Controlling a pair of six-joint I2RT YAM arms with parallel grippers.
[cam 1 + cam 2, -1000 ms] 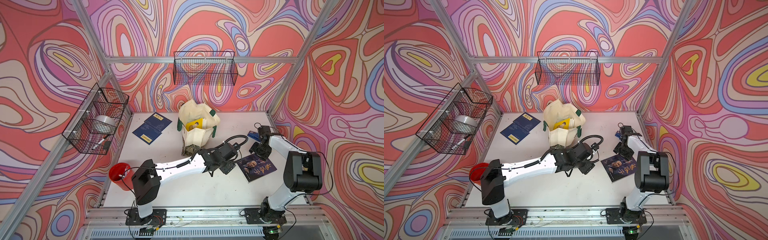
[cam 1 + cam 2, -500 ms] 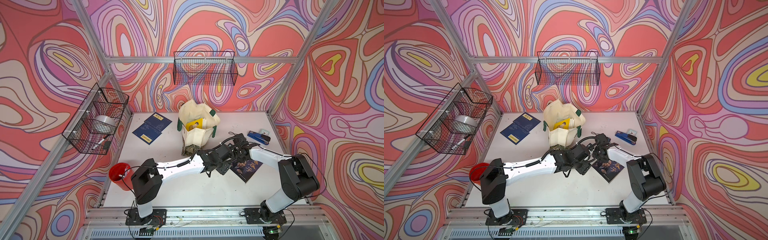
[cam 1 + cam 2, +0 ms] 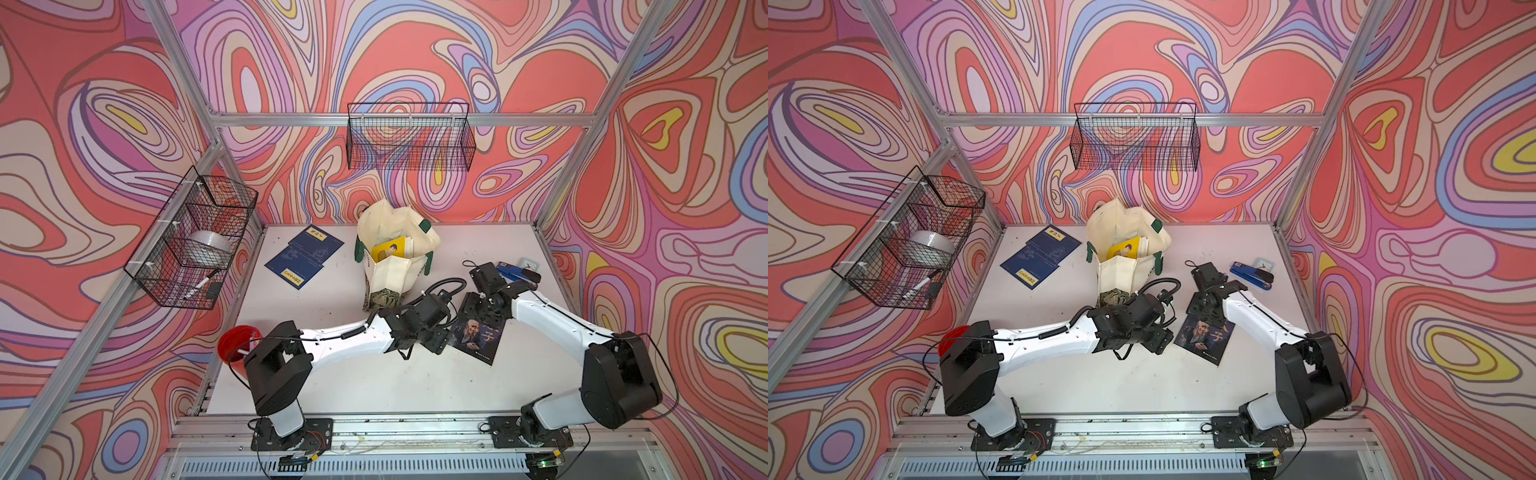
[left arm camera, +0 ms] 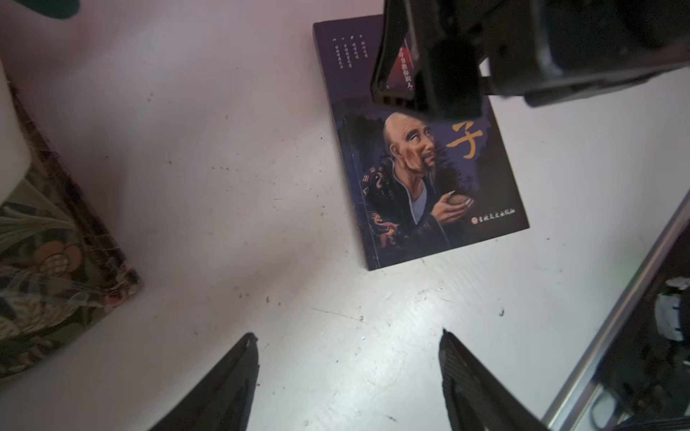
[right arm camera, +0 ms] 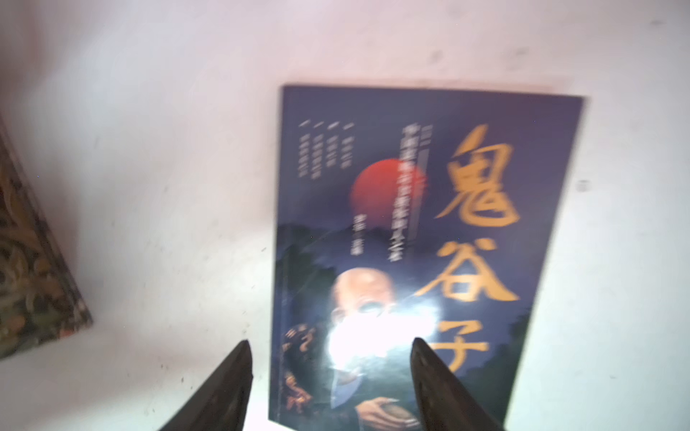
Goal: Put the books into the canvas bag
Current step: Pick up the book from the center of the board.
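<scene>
Left gripper (image 4: pixel 347 336): jaws apart, empty, reaching toward 2 o'clock; right gripper (image 5: pixel 330 341): jaws apart, empty, reaching toward 10 o'clock

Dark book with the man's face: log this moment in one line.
dark book: lying flat, ungripped | right gripper: open above it | left gripper: open, empty | canvas bag: upright

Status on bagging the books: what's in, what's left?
Done: the yellow book stands in the canvas bag. The pale pages beside it may be another book, but I can't tell.
In hand: nothing is gripped. The right gripper is open above the dark book, which lies flat on the table. The left gripper is open beside it.
Left: that book and the two navy books, which overlap beside the bag.
</scene>
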